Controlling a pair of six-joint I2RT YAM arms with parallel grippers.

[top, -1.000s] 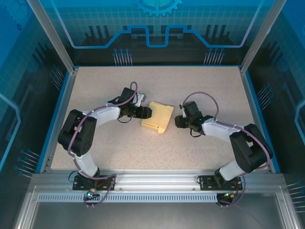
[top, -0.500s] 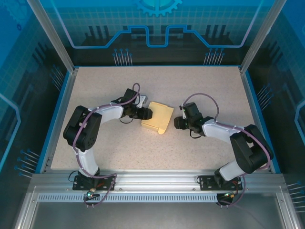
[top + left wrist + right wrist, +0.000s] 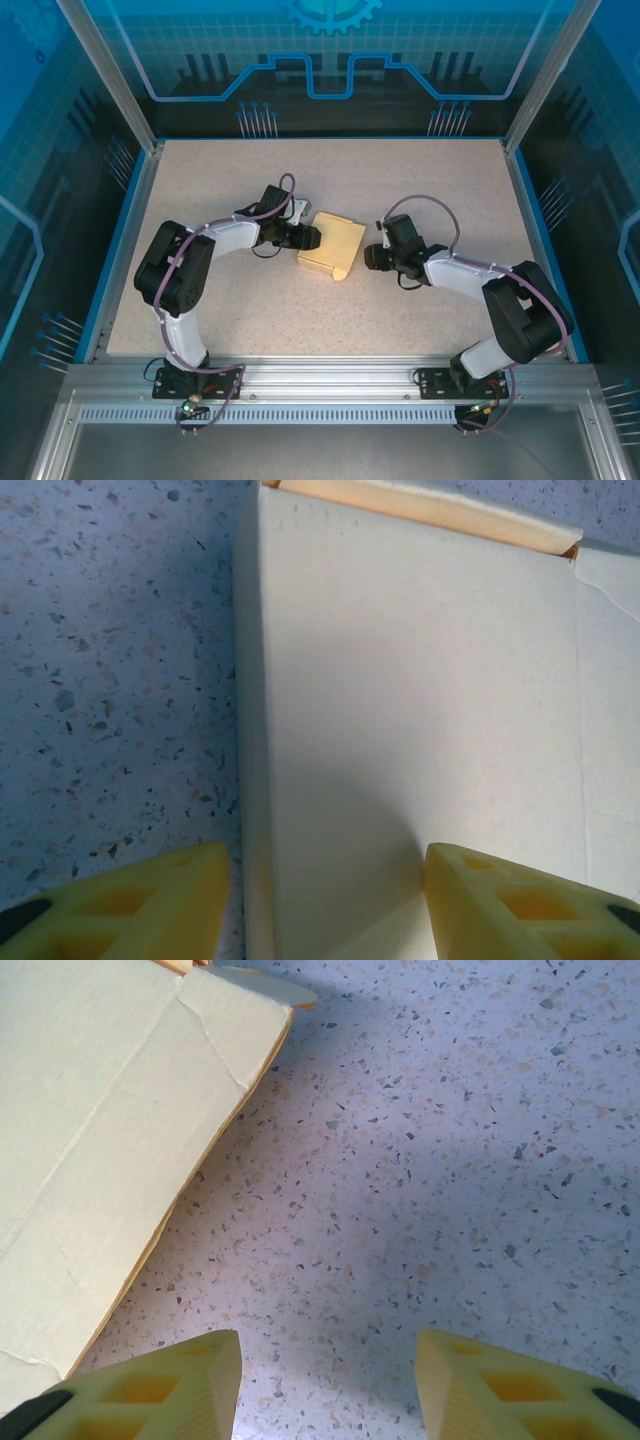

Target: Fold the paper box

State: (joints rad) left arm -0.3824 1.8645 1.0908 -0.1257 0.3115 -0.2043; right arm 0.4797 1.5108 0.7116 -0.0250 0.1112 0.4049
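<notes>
The paper box [image 3: 332, 247] blocks the middle of the table [image 3: 440, 185]. The left gripper [image 3: 313, 237] crowds its left edge with jaws apart astride that edge, while the right gripper [image 3: 367, 257] stands just right of it, jaws apart over bare surface, with a narrow strip of table between it and the box. Open room lies across the far side and in the near middle between the arms, while the left arm [image 3: 165, 280] and right arm [image 3: 520, 310] fill the near corners and the blue rim [image 3: 330, 138] bounds the table.
</notes>
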